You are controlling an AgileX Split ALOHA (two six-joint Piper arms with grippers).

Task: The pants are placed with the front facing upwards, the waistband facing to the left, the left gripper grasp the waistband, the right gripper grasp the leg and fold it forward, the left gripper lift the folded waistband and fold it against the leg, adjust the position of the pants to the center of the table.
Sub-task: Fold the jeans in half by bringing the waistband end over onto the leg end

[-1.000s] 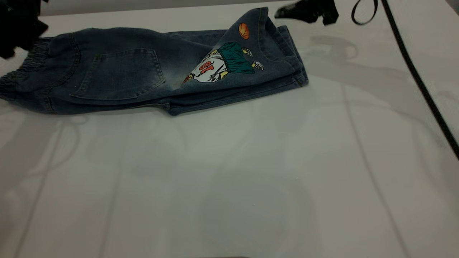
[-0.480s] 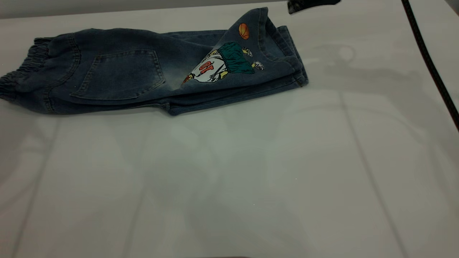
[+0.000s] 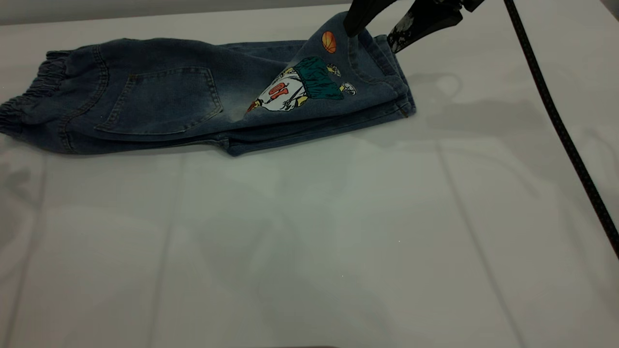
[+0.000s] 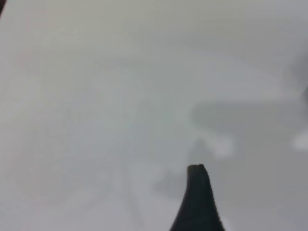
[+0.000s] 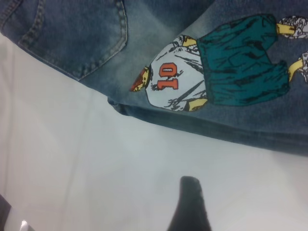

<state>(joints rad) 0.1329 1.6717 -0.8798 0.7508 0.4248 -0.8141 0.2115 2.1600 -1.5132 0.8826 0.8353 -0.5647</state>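
Observation:
The blue denim pants [image 3: 159, 96] lie along the far side of the table [image 3: 309, 241], folded lengthwise with the back pocket up. The ruffled waistband [image 3: 29, 96] is at the left end. The leg [image 3: 309, 84] with the number 10 player print lies at the right end, its corner turned up. My right gripper [image 3: 367, 42] hangs open just over that hem, one finger on each side of the raised corner. In the right wrist view one fingertip [image 5: 190, 202] shows over bare table beside the print [image 5: 216, 72]. My left gripper shows only in its wrist view, a single finger [image 4: 197, 197] over bare table.
A black cable [image 3: 556, 121] runs down the table's right side from the right arm. The near half of the white tabletop shows only faint shadows and seams.
The left gripper left the waistband and moved out of the exterior view. The right gripper rose to the top edge of the view, then came back down, open, over the leg's hem. The pants stayed put.

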